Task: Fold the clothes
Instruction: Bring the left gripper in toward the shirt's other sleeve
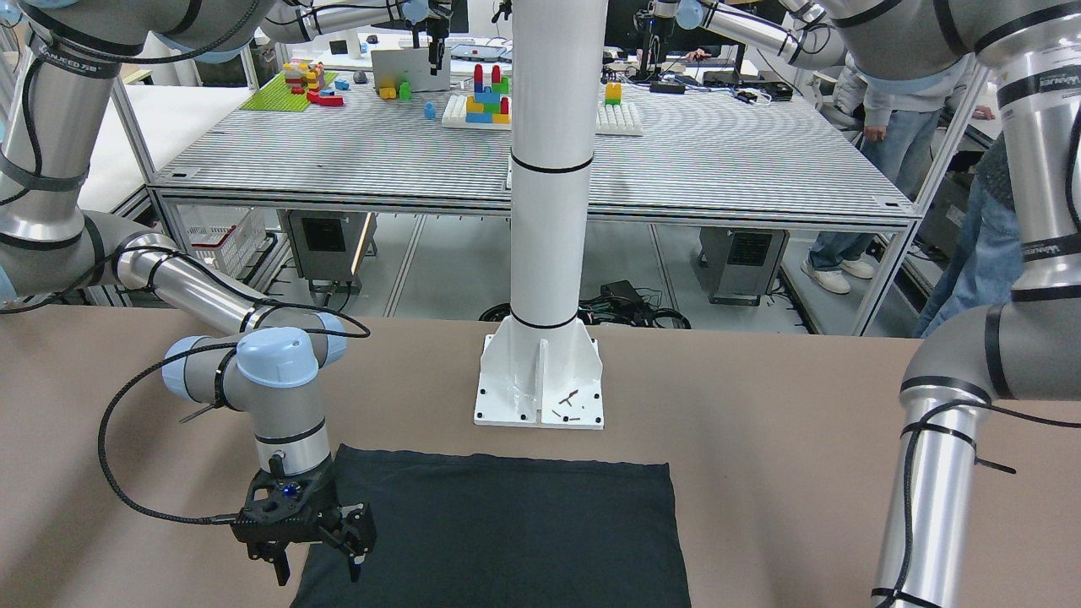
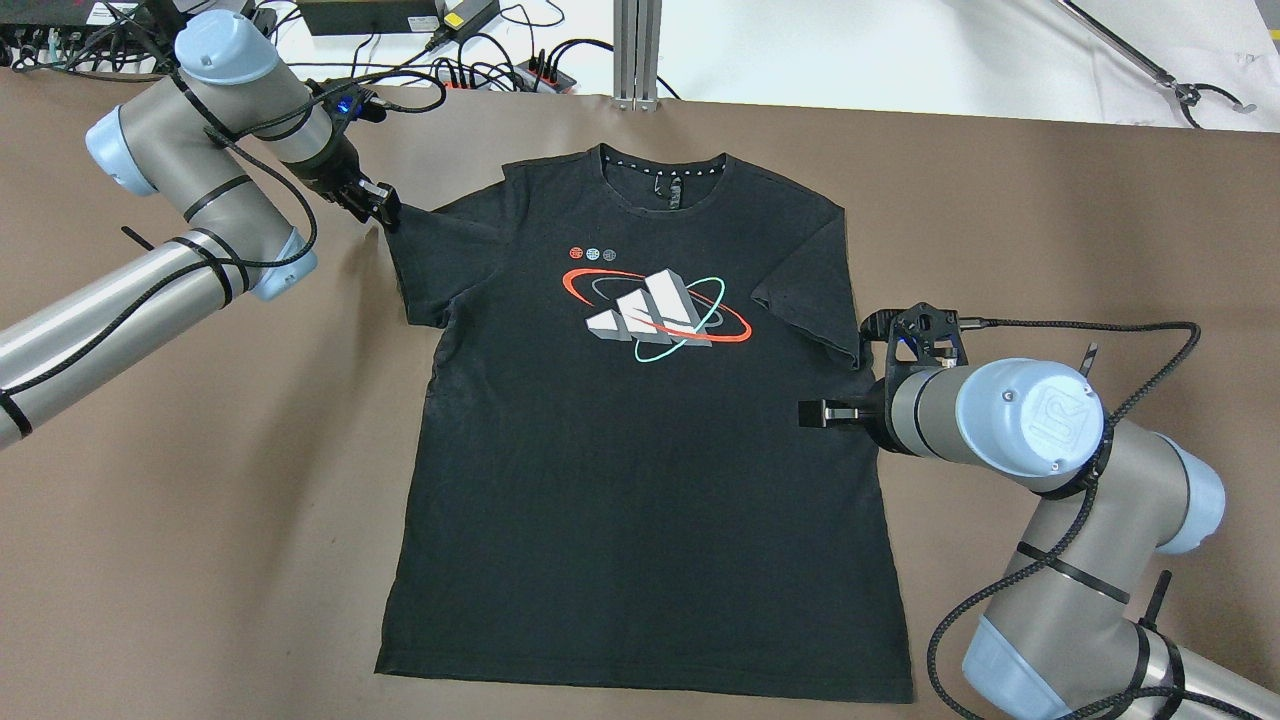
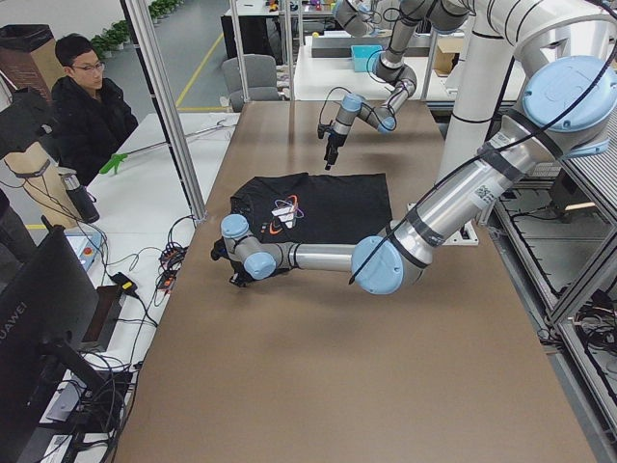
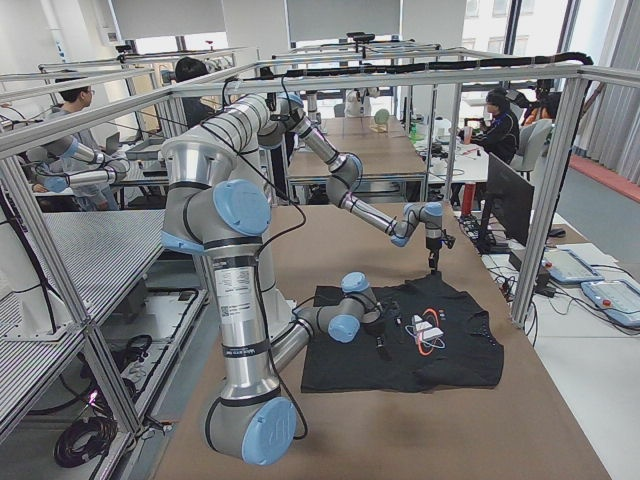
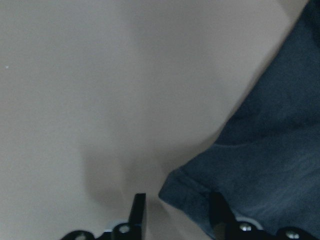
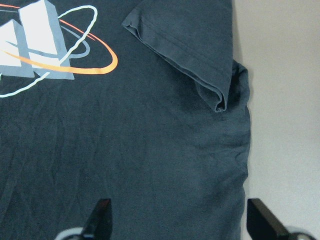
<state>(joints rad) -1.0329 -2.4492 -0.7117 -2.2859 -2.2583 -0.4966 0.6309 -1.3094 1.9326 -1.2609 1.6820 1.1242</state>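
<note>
Black clothes (image 2: 640, 470) lie partly cropped; left gripper (image 2: 388, 208) and right gripper (image 1: 319, 572) are spread.

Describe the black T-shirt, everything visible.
The black T-shirt lies flat, print up, on the brown table, collar away from the robot. Thin, soft, lightly creased; white bars ringed by red and teal ovals. One sleeve is folded inward near the open right gripper; the open left gripper straddles the other sleeve's tip.

Just past shirt (image 2: 640, 450) hem, white pillar (image 1: 549, 211)
</note>
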